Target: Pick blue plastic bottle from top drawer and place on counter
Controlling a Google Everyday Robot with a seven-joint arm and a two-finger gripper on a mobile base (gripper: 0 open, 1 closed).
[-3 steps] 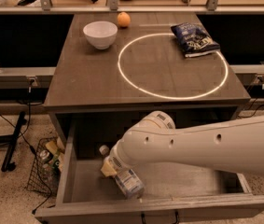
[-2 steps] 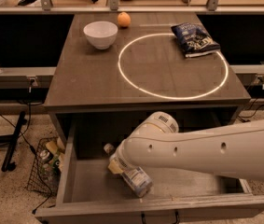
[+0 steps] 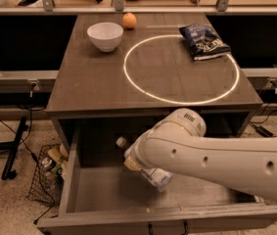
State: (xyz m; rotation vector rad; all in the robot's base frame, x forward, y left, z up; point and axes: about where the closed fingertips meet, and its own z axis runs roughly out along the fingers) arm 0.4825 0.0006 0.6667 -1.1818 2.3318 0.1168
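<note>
Your gripper (image 3: pixel 131 163) is sitting low inside the top drawer (image 3: pixel 70 180), tucked under the bulky white arm (image 3: pixel 216 155) that is reaching in from the right. Only a yellowish edge of it is showing past the arm's rounded shell, but it is clamped on a bottle.

The blue plastic bottle (image 3: pixel 157 177) is held in the gripper, tilted. Its white screw cap is pointing up and to the left, and its clear, ribbed body is slanting down to the right beneath the arm. It is hanging just above the drawer's flat grey floor.

The drawer is standing pulled out, showing low wooden walls and a dark handle on its front panel. Above it, the counter (image 3: pixel 94 77) is spreading out as a dark, grained wooden top with a glowing white circle (image 3: pixel 128 77). A smooth white bowl (image 3: pixel 105 35) and an orange (image 3: pixel 129 20) are sitting at its far left, and a crinkled dark blue snack bag (image 3: pixel 204 42) is lying at the far right, overlapping the ring.
</note>
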